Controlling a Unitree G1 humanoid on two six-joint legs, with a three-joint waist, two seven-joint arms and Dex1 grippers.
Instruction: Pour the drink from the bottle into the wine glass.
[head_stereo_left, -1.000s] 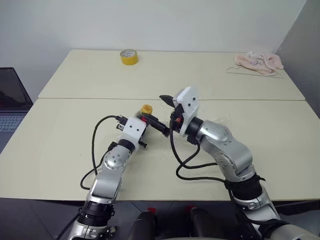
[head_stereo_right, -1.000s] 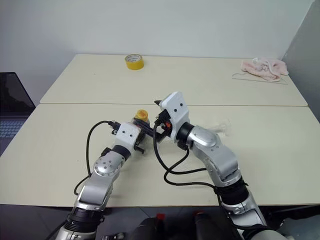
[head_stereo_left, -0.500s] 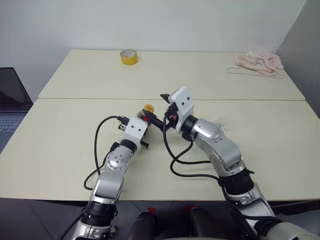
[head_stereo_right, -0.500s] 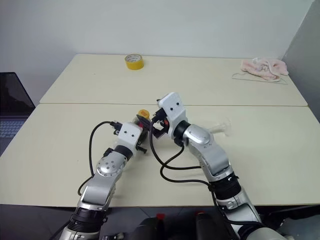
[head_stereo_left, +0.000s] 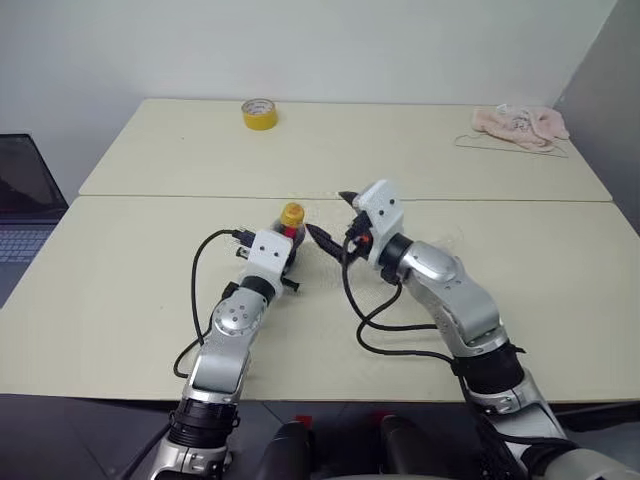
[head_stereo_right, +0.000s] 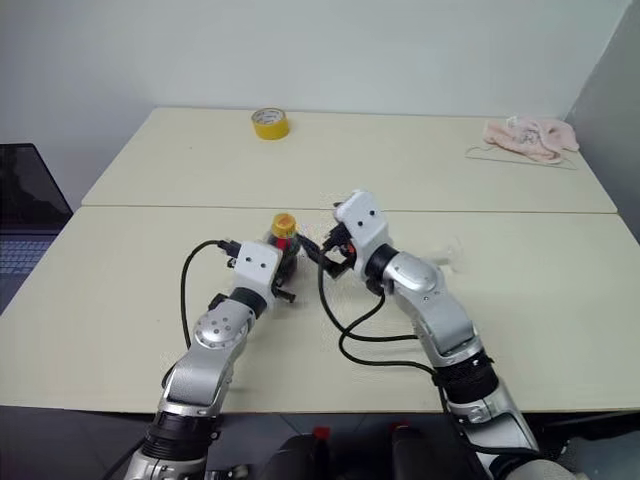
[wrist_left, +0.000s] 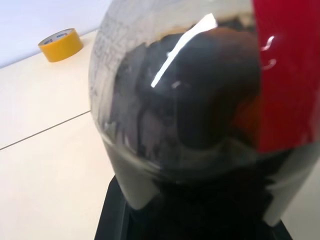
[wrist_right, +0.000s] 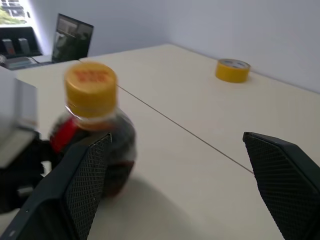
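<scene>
On the near table (head_stereo_left: 120, 330), the left gripper (head_stereo_left: 283, 243) is clamped on the bottle (head_stereo_left: 289, 228), which stands upright with its yellow cap (wrist_right: 90, 82) on. Just beside it, the right gripper (head_stereo_left: 335, 228) has its fingers (wrist_right: 85, 180) spread wide, touching nothing. Bare tabletop lies open on both sides. Past the seam, the far table carries a yellow tape roll (head_stereo_left: 258, 113) and a pink cloth (head_stereo_left: 520, 124) near its back edge.

1. Two cream tables (head_stereo_left: 150, 290) stand edge to edge, with a thin seam between them.
2. On the far table, a yellow tape roll (head_stereo_left: 258, 114) lies near the back edge.
3. A pink cloth (head_stereo_left: 520, 123) lies at the far right corner.
4. On the near table, the wine glass (head_stereo_right: 441, 253) seems to lie on its side.
</scene>
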